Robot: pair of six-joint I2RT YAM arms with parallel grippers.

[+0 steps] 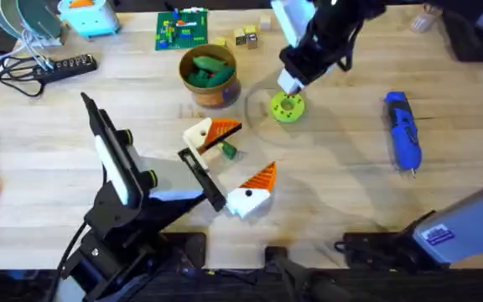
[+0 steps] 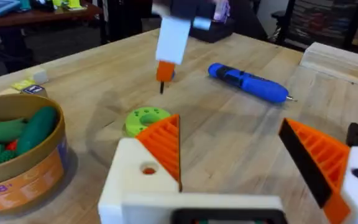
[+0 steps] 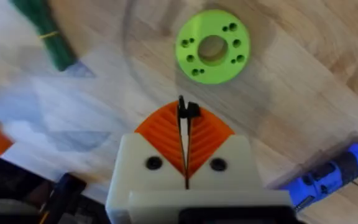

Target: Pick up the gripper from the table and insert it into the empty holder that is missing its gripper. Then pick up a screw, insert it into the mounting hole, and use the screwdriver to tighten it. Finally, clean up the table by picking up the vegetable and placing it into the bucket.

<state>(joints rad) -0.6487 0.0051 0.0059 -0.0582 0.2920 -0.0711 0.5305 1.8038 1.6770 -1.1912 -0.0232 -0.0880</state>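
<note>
The right gripper (image 3: pixel 185 115) hangs above the table at the far middle, its orange pads pressed together on a small black screw (image 3: pixel 187 111), just over the lime-green disc (image 1: pixel 288 107). The blue screwdriver (image 1: pixel 402 130) lies to the right of the disc, well apart. Left of the disc stands the bucket (image 1: pixel 210 77) with rounded green toy vegetables inside. Nearer, the left gripper (image 1: pixel 229 168) rests low over the table with its fingers spread wide, both white fingers carrying orange ridged pads (image 2: pixel 165 144). The small dark-green vegetable (image 1: pixel 227 150) lies on the table between those fingers, close to the far one.
</note>
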